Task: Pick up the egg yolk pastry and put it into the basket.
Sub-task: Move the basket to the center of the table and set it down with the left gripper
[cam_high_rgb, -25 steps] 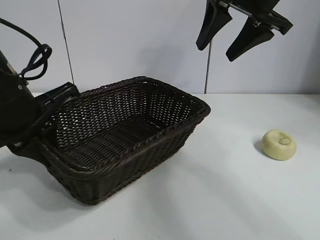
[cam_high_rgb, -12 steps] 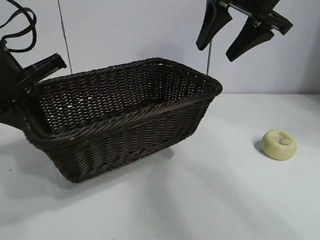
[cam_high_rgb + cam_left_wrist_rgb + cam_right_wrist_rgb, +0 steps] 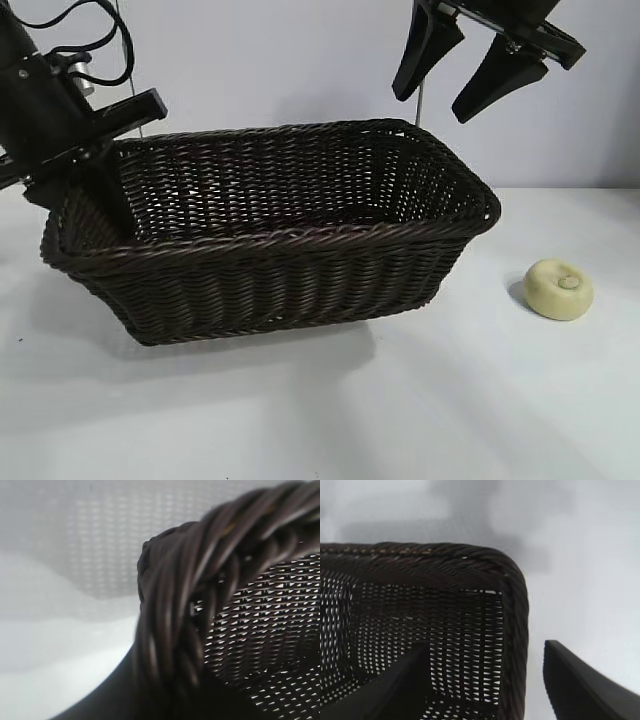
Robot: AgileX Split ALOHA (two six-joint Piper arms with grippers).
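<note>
The egg yolk pastry (image 3: 559, 289), a small pale-yellow bun with a button on top, lies on the white table to the right of the basket. The dark-brown wicker basket (image 3: 270, 275) stands broadside across the left and middle. My left gripper (image 3: 95, 175) is shut on its left-end rim; the left wrist view is filled by that braided rim (image 3: 185, 610). High at the back, my right gripper (image 3: 432, 105) hangs open and holds nothing, above the basket's right end. In the right wrist view its fingers (image 3: 580, 685) straddle the basket's corner (image 3: 512, 625) far below.
A white wall with vertical seams (image 3: 125, 60) closes the back. Bare white table (image 3: 480, 400) stretches in front of the basket and around the pastry. The left arm's cables (image 3: 70, 15) loop at the upper left.
The left arm has risen and swung the basket round by its rim. The basket went from lying diagonally to broadside, its right end now nearer the pastry. The right gripper and the pastry have not moved.
</note>
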